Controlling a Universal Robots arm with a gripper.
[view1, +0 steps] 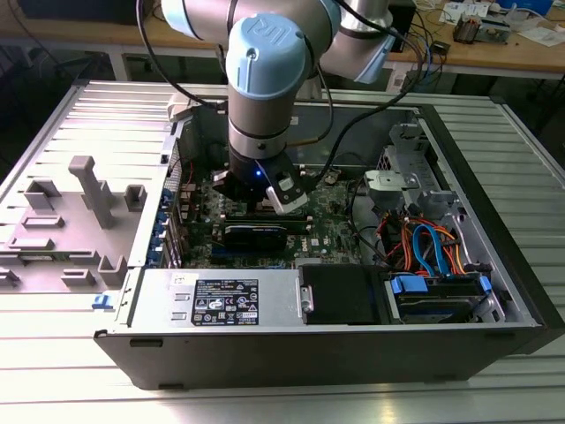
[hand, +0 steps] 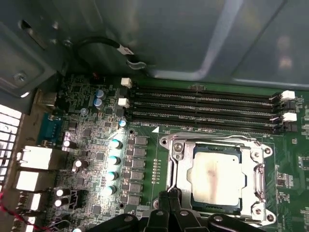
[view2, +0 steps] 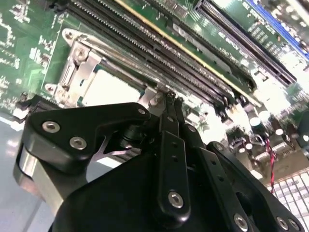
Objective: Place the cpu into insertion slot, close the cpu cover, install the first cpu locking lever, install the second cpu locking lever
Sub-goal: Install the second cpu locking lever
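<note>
The tool (hand: 170,197) hangs low over the motherboard (hand: 87,145) inside the open computer case (view1: 494,265), its two fingers (view2: 169,121) pressed together into a narrow tip with nothing between them, so it is clenched and empty. In both wrist views that tip sits right at the edge of the cpu cover (hand: 181,166), at the side nearest the tool; whether it actually touches the metal I cannot tell. The cover lies flat and closed over the socket, and the cpu (hand: 216,177) sits in the slot beneath it, its tan metal top showing through the cover's open middle. Beside the socket run four memory slots (hand: 203,104), parallel and close together, with white clips at their ends. On the other side of the socket stands a row of small silver capacitors (hand: 113,166). In the exterior view the arm (view1: 265,79) reaches straight down into the case, hiding the socket. The case lies on its side on the table (view1: 79,371), with a grey fixture (view1: 88,190) on the exterior view's left.
</note>
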